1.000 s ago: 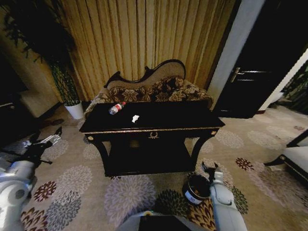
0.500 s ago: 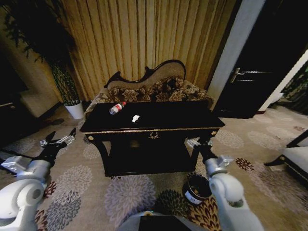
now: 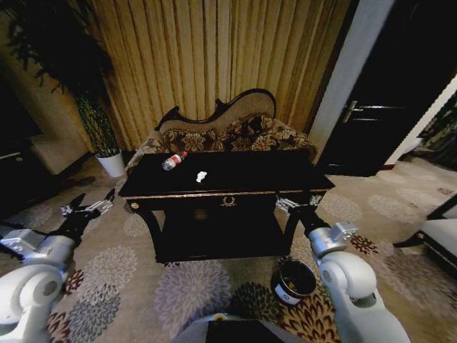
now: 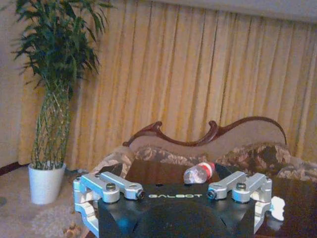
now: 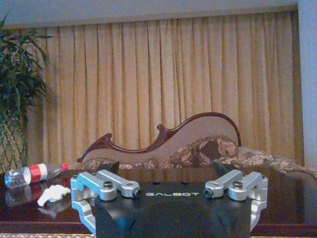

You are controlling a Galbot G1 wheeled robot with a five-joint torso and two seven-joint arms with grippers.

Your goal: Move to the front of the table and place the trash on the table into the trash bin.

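The black table [image 3: 285,179] with gold trim stands straight ahead. On its far left lies the trash: a clear bottle [image 3: 173,160] with a red cap, and nearer the middle a white crumpled scrap [image 3: 201,176]. The trash bin [image 3: 294,281], small, round and dark, stands on the carpet by the table's right front leg. My left gripper [image 3: 89,207] is open, held out over the carpet left of the table. My right gripper [image 3: 296,204] is open at the table's right front corner, above the bin. The wrist views show the bottle [image 4: 198,172] [image 5: 32,174] and scrap [image 4: 277,208] [image 5: 53,193] beyond the open fingers.
A patterned sofa [image 3: 235,132] backs the table against gold curtains [image 3: 214,57]. A tall plant in a white pot [image 3: 111,164] stands at the back left. A dark door [image 3: 385,107] is at the right and a chair [image 3: 443,239] at the right edge. Flowered carpet [image 3: 186,286] lies between me and the table.
My right arm rose from beside the bin to the table's right front corner. My left arm shifted a little at the same height. The table and trash stayed put.
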